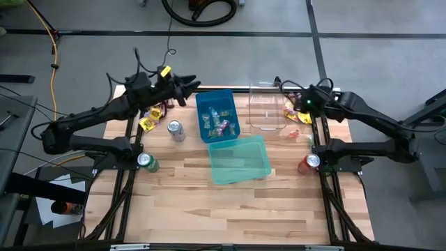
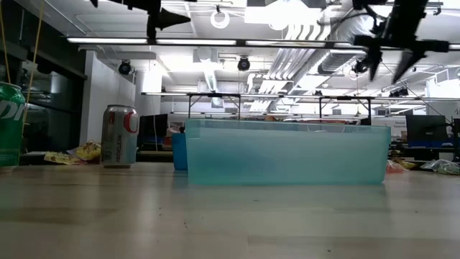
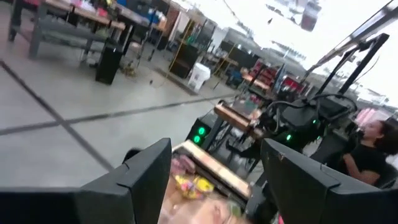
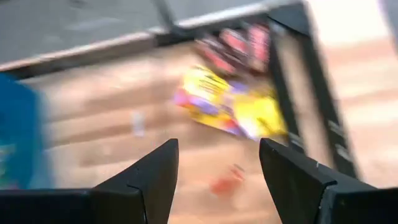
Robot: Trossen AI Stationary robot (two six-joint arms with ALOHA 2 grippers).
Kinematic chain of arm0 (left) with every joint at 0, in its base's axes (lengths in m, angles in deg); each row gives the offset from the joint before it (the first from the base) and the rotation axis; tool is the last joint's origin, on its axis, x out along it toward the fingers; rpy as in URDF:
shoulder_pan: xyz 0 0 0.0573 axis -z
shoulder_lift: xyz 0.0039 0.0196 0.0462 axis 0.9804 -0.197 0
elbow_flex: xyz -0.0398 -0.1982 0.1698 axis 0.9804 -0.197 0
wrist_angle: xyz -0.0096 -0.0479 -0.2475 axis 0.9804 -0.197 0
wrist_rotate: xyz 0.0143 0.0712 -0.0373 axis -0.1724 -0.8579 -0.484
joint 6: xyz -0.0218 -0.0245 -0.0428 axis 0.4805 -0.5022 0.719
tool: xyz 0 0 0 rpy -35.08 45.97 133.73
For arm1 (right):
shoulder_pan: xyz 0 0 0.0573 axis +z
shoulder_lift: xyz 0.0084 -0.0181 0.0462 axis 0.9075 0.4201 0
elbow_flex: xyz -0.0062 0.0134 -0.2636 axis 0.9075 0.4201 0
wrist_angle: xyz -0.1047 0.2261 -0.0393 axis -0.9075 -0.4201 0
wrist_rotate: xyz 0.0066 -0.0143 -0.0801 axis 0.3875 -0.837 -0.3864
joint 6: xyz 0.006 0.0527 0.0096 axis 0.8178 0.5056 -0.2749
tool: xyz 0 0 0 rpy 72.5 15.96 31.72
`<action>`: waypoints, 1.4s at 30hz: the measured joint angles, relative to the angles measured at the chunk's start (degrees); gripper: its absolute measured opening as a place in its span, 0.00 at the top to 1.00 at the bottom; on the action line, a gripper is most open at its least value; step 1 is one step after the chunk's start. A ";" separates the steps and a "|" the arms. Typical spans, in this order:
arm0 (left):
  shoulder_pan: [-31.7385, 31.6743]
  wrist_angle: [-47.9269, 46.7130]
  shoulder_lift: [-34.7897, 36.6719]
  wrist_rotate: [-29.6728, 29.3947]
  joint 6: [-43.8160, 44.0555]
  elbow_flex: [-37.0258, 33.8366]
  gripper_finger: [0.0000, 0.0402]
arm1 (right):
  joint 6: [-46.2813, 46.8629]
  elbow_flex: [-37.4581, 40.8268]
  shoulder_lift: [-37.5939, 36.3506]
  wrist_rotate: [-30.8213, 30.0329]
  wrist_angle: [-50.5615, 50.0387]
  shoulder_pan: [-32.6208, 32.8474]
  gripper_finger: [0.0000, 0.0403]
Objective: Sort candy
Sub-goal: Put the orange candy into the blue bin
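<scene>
Candy lies in three places: yellow and maroon packets at the table's far left, sorted pieces in the blue bin, and yellow packets at the far right, which also show in the right wrist view with maroon ones behind them. My left gripper hangs open, pointing level, high above the blue bin's far left corner, with nothing between its fingers. My right gripper is open and tilted down above the right-hand pile, clear of it. Both grippers hang high in the low view, the left and the right.
A clear bin stands right of the blue bin, and a teal bin sits nearer the middle. A silver can, a green can and a red can stand upright. A person sits beyond the table.
</scene>
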 joint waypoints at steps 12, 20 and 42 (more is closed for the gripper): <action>0.03 -1.94 -1.70 1.79 1.97 -0.02 0.41 | 12.83 14.01 0.65 10.06 12.24 -7.33 0.45; 0.04 -1.94 -1.49 6.29 2.12 -0.02 0.41 | 31.10 30.92 0.67 15.31 31.08 -8.81 0.45; -0.93 -1.95 -1.49 7.27 2.81 -0.02 0.41 | 41.46 42.02 0.56 17.95 39.32 -7.68 0.45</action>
